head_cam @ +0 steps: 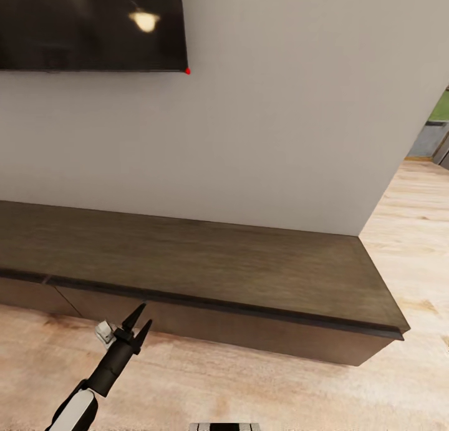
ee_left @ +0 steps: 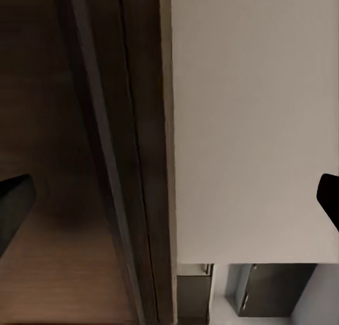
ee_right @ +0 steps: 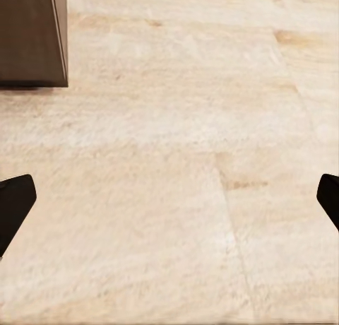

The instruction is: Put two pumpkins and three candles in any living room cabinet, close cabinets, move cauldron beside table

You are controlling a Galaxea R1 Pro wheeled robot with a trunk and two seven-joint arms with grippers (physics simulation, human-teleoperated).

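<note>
The cabinet stood along the pale wall, long and low, its dark brown flat top bare and its fronts flush — all closed as far as the head view showed. Above it, at the upper left, hung a dark screen. The left gripper was held just in front of the cabinet's front edge, above the light wooden floor; its jaws stood apart and held nothing. In the left wrist view, the cabinet's edge ran against the wall. The right gripper pointed down at the floor near a corner of the cabinet — its jaws wide apart, empty.
</note>
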